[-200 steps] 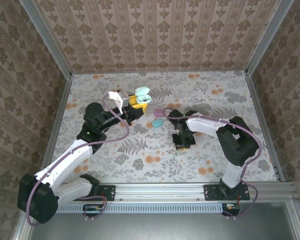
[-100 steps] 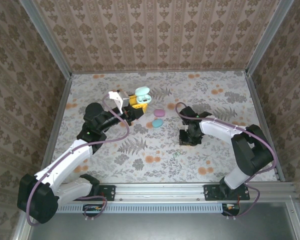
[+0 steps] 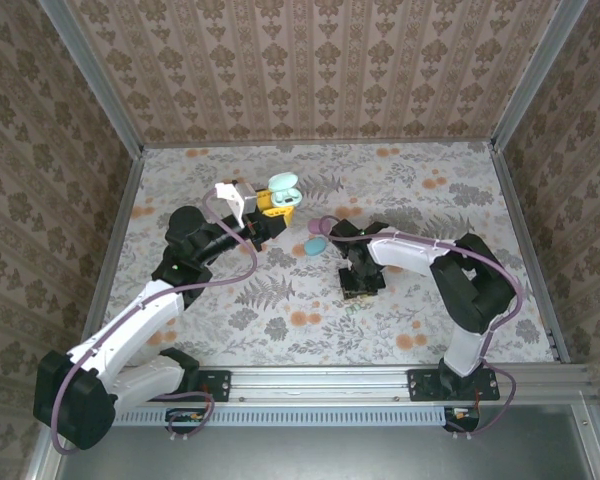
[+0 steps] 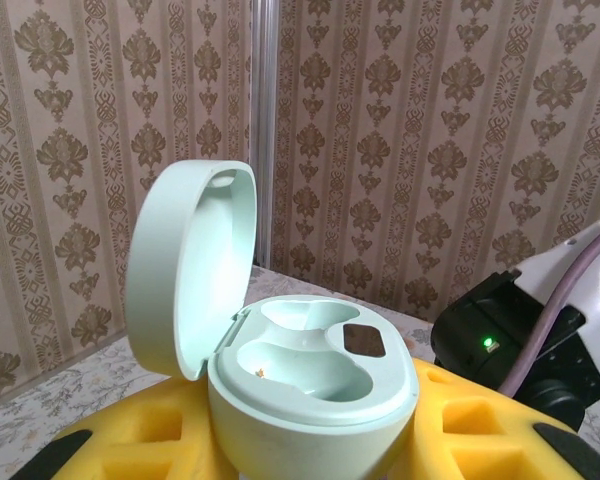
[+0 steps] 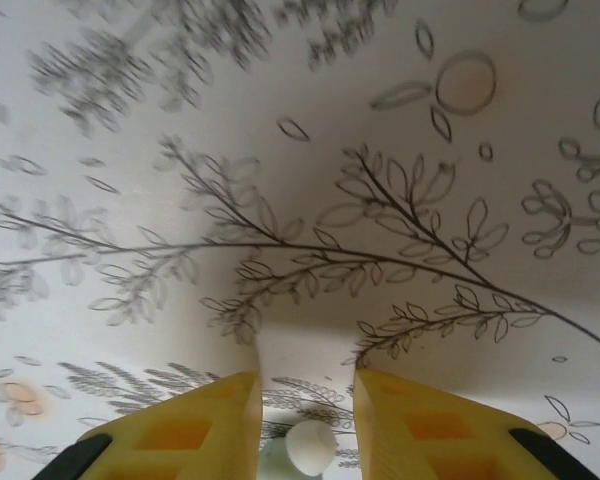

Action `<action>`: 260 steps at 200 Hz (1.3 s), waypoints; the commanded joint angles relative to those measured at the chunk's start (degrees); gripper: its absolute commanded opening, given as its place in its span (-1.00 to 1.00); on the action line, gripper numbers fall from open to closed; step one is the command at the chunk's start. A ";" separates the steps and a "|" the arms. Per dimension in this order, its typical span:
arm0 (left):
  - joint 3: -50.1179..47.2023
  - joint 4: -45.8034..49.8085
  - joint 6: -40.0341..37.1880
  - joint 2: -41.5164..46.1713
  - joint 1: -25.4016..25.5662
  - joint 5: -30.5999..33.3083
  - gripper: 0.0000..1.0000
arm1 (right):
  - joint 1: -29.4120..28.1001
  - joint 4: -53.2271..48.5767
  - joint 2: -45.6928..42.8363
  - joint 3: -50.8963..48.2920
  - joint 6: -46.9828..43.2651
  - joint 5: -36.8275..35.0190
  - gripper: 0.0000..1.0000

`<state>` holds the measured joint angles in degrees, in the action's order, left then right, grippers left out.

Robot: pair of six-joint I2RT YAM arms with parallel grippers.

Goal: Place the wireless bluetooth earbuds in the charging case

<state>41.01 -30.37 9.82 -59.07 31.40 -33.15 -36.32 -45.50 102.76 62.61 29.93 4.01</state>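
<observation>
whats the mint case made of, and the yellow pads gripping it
Mint case: likely smooth moulded plastic, satin finish; soft even sheen on the lid, no grain. Yellow pads: matte foam or soft rubber, going by the dull surface and square recesses; which one is unclear.

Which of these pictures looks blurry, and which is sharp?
Right wrist view: the floral mat smears toward the top-left, with a soft shadow ahead of the yellow fingers. Left wrist view: the open mint case is crisp and evenly lit.
</observation>
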 commanded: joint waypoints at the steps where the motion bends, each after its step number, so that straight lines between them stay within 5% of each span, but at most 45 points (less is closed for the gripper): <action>1: 1.49 -1.27 0.20 0.62 -0.11 0.03 -0.49 | -0.42 -4.87 0.21 -0.54 0.30 -4.01 -0.39; 84: 1.93 -1.32 0.24 0.09 0.25 -0.11 -0.49 | -0.07 -6.59 -4.51 -5.97 6.07 -6.99 -0.48; 200: 2.02 -1.70 0.22 -0.53 0.77 0.17 -0.49 | -1.21 -3.65 -17.36 -13.06 8.61 -0.76 -0.46; 260: 1.89 -0.84 -0.31 0.39 0.86 0.77 -0.49 | -2.13 -2.49 -10.26 -5.48 3.23 0.45 -0.23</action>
<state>41.04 -30.37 9.80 -59.66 31.90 -33.04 -37.58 -47.31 89.03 54.33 35.68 4.29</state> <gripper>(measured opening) 0.344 0.379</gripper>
